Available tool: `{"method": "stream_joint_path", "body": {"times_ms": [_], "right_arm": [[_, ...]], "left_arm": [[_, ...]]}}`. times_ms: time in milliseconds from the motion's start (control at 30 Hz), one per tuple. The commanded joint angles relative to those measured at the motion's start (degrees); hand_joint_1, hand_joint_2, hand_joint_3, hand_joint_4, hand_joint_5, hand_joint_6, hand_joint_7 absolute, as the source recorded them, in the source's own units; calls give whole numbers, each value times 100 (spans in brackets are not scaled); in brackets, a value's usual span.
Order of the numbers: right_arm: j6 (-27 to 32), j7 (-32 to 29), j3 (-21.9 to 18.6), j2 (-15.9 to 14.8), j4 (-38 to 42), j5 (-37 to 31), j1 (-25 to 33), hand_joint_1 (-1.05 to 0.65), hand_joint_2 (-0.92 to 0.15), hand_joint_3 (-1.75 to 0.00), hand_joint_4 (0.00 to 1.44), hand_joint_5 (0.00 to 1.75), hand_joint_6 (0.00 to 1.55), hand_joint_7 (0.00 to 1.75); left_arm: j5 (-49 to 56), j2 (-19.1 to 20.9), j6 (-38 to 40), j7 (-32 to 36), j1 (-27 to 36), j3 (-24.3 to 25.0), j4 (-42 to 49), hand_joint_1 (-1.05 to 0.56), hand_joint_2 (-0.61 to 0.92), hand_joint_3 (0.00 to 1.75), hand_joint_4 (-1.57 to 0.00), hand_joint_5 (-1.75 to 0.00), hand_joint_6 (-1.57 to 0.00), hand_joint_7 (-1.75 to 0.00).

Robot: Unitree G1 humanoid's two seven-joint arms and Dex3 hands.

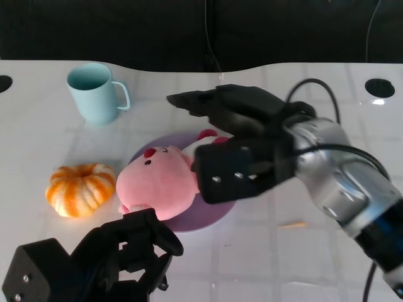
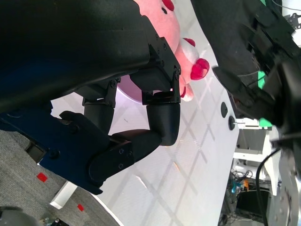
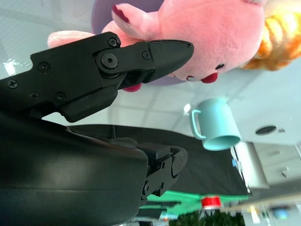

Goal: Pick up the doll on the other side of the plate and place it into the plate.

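The pink plush doll (image 1: 160,182) lies on its side on the purple plate (image 1: 204,218), its head toward the orange. My right hand (image 1: 242,135) hovers over the doll's rear end with fingers stretched out and apart, gripping nothing. The right wrist view shows the fingers (image 3: 117,66) just off the doll (image 3: 211,33), with the plate (image 3: 101,12) behind. My left hand (image 1: 126,251) stays low at the near edge, fingers loosely bent and empty, a short way from the doll's head. In the left wrist view the doll (image 2: 176,28) shows beyond that hand (image 2: 141,117).
A light blue mug (image 1: 94,93) stands at the back left. A peeled orange (image 1: 80,189) lies left of the plate, close to the doll's head. A dark backdrop runs behind the table's far edge. Bare white table lies to the right of the plate.
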Motion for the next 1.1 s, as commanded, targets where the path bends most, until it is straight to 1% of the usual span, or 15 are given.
{"method": "stream_joint_path", "body": {"times_ms": [33, 233, 367, 433, 500, 600, 667, 700, 733, 767, 800, 833, 900, 1000, 1100], "right_arm": [[-154, 37, -199, -361, -500, 89, 366, -88, -92, -26, 16, 25, 20, 5], [-733, -65, -535, -810, -1059, 464, 1222, -73, -92, -15, 24, 32, 27, 6], [-1188, -210, -770, -969, -1226, 738, 1738, -62, -92, -9, 30, 36, 34, 7], [-1380, -418, -897, -993, -1310, 767, 1998, -55, -92, -7, 35, 40, 42, 10], [-1566, -625, -1038, -997, -1345, 822, 2238, -42, -91, -3, 47, 54, 59, 14], [-1912, -810, -1283, -1048, -1300, 1048, 2568, -24, -89, -1, 53, 102, 84, 23], [-2025, -809, -1399, -1122, -1314, 1150, 2727, -18, -89, -1, 56, 117, 91, 34], [-2062, -780, -1458, -1174, -1347, 1201, 2823, -15, -89, -2, 59, 126, 93, 47], [-2108, -750, -1506, -1222, -1371, 1252, 2907, -12, -90, -3, 61, 130, 94, 53], [-2103, -650, -1558, -1305, -1435, 1329, 3018, -9, -90, -7, 64, 131, 95, 60], [-2072, -562, -1594, -1370, -1501, 1380, 3103, -7, -79, -39, 67, 132, 91, 75], [-1999, -486, -1648, -1433, -1611, 1418, 3223, -6, -67, -67, 69, 132, 88, 82], [-1915, -427, -1740, -1502, -1780, 1457, 3412, -2, -55, -95, 75, 133, 90, 91], [-1863, -448, -1916, -1578, -2057, 1484, 3794, 2, -46, -113, 81, 142, 96, 101], [-1451, -319, -2061, -1623, -2596, 1462, 4226, 3, -35, -134, 89, 154, 98, 114]], "left_arm": [[-43, 46, -16, -7, -10, 43, 23, -35, 56, 106, -65, -175, -73, -136], [3, 71, -55, 7, -19, 46, 39, -36, 57, 105, -65, -175, -73, -136], [12, 87, -42, 8, -22, 49, 25, -36, 57, 104, -64, -174, -73, -135], [2, 88, -69, -8, -29, 52, 39, -36, 58, 104, -64, -175, -73, -134], [5, 84, -103, -10, -33, 54, 58, -36, 58, 103, -65, -175, -73, -134], [-25, 84, 4, 9, -45, 65, 8, -37, 59, 102, -65, -175, -73, -134], [-41, 87, 36, 5, -54, 74, -10, -36, 59, 101, -64, -174, -72, -133], [-43, 88, 45, 7, -57, 77, -16, -35, 59, 101, -64, -174, -72, -133], [-47, 85, 67, 13, -57, 79, -28, -35, 59, 101, -64, -174, -72, -133], [-56, 84, 61, 3, -60, 84, -25, -35, 59, 101, -64, -174, -72, -133], [-65, 83, 56, -6, -62, 87, -22, -35, 60, 101, -65, -174, -72, -133], [-74, 86, 55, -18, -66, 91, -26, -35, 60, 101, -65, -174, -72, -133], [-85, 92, 53, -34, -73, 96, -28, -34, 60, 101, -65, -174, -72, -133], [-92, 102, 75, -36, -72, 102, -52, -34, 60, 102, -65, -175, -72, -133], [-94, 120, 77, -45, -80, 119, -58, -34, 61, 101, -65, -174, -71, -133]]}}
